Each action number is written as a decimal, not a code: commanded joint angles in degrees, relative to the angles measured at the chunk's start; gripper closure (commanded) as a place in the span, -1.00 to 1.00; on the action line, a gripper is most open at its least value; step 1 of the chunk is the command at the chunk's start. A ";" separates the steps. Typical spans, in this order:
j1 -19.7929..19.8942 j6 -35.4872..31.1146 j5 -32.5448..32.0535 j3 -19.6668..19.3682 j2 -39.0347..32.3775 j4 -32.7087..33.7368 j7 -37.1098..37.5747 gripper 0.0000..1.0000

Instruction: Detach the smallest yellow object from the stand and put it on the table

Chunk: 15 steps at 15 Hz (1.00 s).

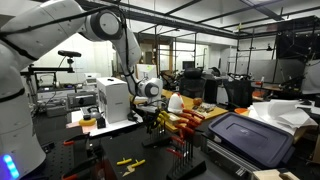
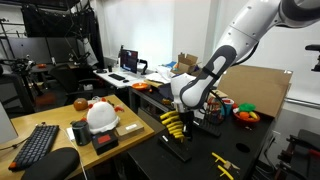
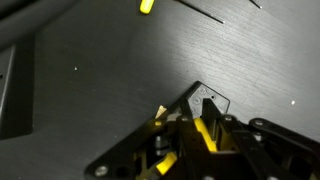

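Smallest yellow object [image 3: 205, 133]: slim strip still at the stand [image 2: 178, 138], up among its handles | your tool [image 2: 185, 110]: jaws drawn nearly together, pinching that strip | bench [image 3: 100, 80]: open black surface beside the stand | loose yellow tools [image 2: 222, 163]: on bench near the stand's foot, not touching it

Near left in an exterior view: a black keyboard [image 2: 38, 145], beside it a black mug [image 2: 80, 132], then a white hard hat [image 2: 102, 116] resting on an orange-red case [image 2: 105, 138]. Farther back, a lit monitor [image 2: 128, 60] and a large cardboard sheet [image 2: 262, 88] propped upright. In an exterior view, a white box [image 1: 113, 98] on a white-topped surface [image 1: 105, 127], a small orange container [image 1: 88, 122] close by, a dark grey lidded tote [image 1: 250, 135] at near right. Loose yellow-handled tools [image 1: 125, 162] lying flat in front.
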<state>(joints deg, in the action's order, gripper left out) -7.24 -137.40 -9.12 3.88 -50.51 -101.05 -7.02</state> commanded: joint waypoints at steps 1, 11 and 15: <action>0.08 -1.33 1.47 -0.29 1.53 -2.01 3.07 0.91; 0.95 -0.78 -0.05 0.30 1.37 -0.98 -2.10 0.91; 1.26 -1.44 -0.52 0.54 1.58 -1.13 -4.81 0.91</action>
<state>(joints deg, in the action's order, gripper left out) -7.01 -137.80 -8.75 3.90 -50.46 -101.12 -9.63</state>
